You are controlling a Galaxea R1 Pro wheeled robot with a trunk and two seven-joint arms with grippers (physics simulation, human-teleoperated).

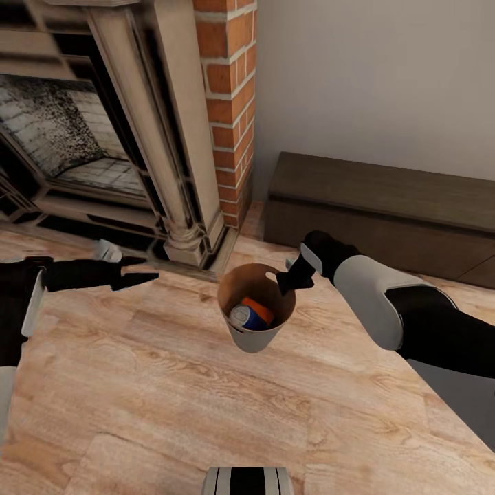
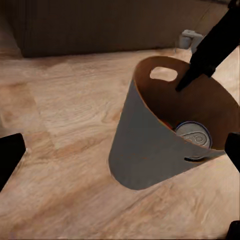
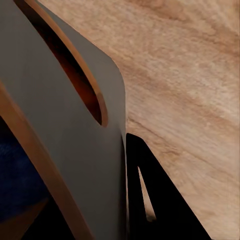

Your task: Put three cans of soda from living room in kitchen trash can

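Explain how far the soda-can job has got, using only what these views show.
Done: a blue can and an orange can lie inside the trash can; a third cannot be made out. In hand: the right gripper pinches its rim, beside the fireplace. Left: reaching the kitchen.

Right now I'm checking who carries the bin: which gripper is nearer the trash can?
Right. The right gripper is clamped on the trash can rim; the left gripper is off to its side, apart.

No writing, label, brand or number can be read anywhere; the blue can [image 1: 249, 317] in the bin [image 1: 258, 337] shows no legible print.
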